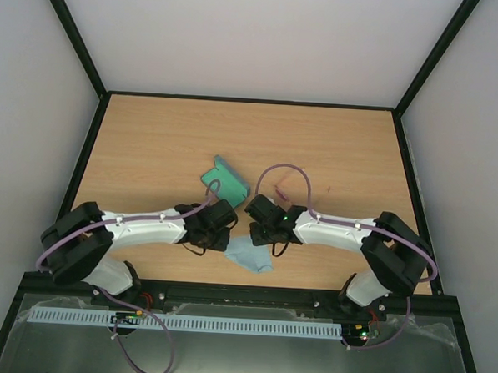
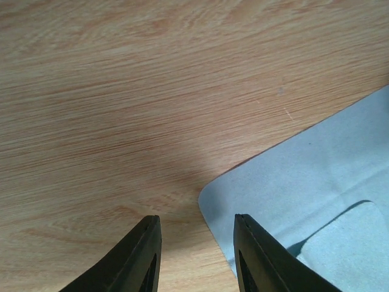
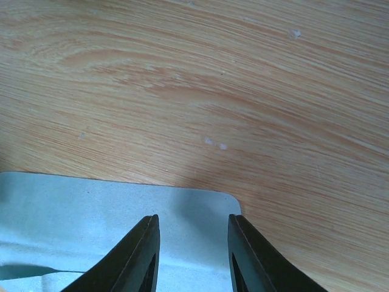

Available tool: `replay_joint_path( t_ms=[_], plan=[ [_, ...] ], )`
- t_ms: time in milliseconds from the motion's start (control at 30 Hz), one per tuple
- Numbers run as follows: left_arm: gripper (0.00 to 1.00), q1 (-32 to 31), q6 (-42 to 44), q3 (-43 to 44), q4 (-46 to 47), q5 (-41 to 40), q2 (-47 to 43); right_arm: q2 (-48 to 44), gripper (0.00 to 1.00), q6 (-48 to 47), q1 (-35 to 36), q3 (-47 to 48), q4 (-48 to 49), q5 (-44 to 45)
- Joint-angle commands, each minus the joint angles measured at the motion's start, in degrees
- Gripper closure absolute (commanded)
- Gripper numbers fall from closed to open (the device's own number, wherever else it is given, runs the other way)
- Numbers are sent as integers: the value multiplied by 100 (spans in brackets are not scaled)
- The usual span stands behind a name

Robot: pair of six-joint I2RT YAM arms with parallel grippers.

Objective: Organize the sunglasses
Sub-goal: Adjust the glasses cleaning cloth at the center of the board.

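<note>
Reaching inward, left claw [image 2: 196,222] and right claw [image 3: 192,220] hang parted by the cloth [image 1: 249,255].

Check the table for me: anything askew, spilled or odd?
The cloth lies at a slant in the front middle, with one part folded over on itself. The case behind it sits open and skewed, green lining showing. Nothing looks spilled or broken.
</note>
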Motion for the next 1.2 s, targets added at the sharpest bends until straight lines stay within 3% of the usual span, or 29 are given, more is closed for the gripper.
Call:
replay_joint_path(
  t_ms=[0, 300, 633, 967, 1167],
  plan=[
    [64, -31, 98, -49, -24, 12, 240, 92, 68, -57, -14, -48, -284, -33],
    [66, -26, 160, 14, 191, -32, 680, 426, 70, -77, -12, -70, -146, 88],
    [88, -41, 227, 8, 226, -7, 836, 51, 66, -73, -13, -28, -249, 339],
    [95, -46, 240, -25, 244, 18, 847, 365, 68, -97, -22, 74, -253, 391],
    [98, -85, 209, -33, 296, 16, 814, 611, 84, -72, -19, 48, -135, 206]
  ],
)
